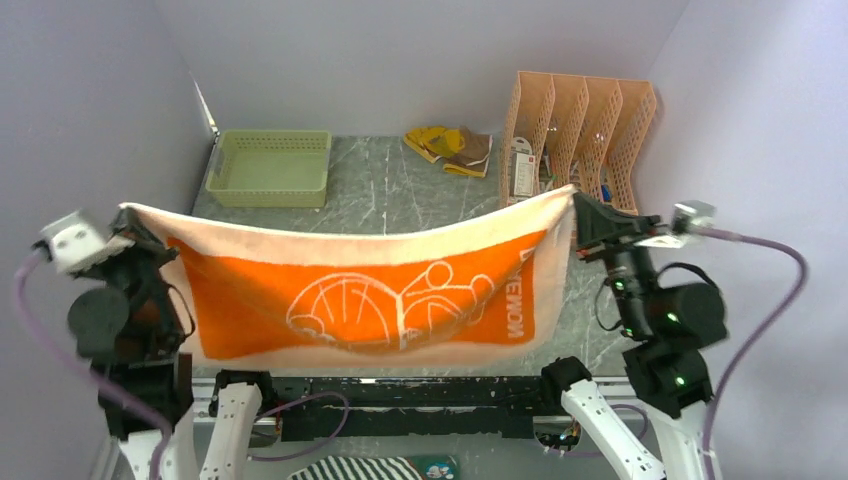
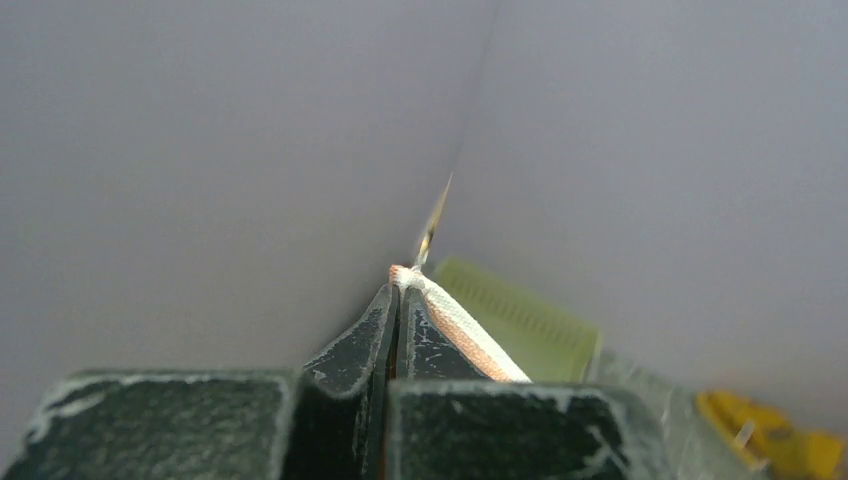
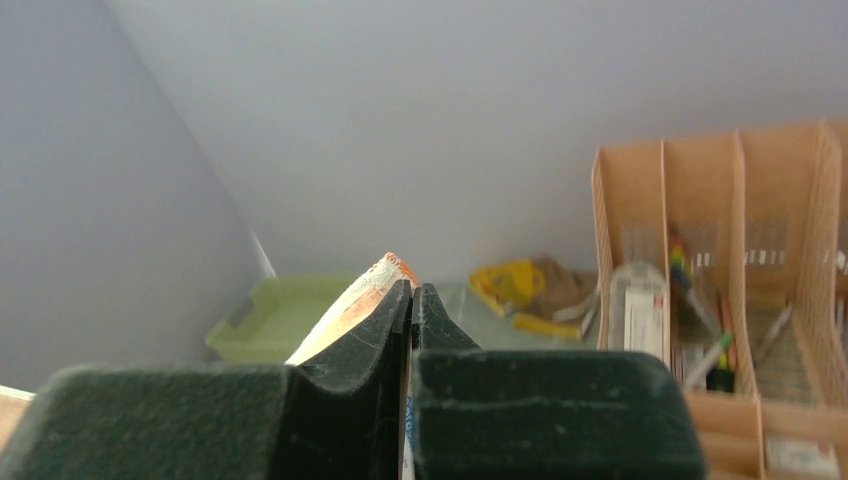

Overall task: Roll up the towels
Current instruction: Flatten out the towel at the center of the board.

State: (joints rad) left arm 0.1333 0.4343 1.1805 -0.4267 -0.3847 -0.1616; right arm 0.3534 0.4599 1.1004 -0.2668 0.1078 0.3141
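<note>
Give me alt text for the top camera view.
An orange towel hangs stretched in the air, the left pincer and right pincer each shut on a top corner. Behind it: a green basket, a yellow towel, a file rack.

Your left end effector (image 1: 132, 222) is raised at the left, jaws pinched tight on one corner of the orange towel (image 1: 350, 290) — your right end effector (image 1: 582, 208) mirrors it, clamped on the opposite corner, arms spread wide.
</note>
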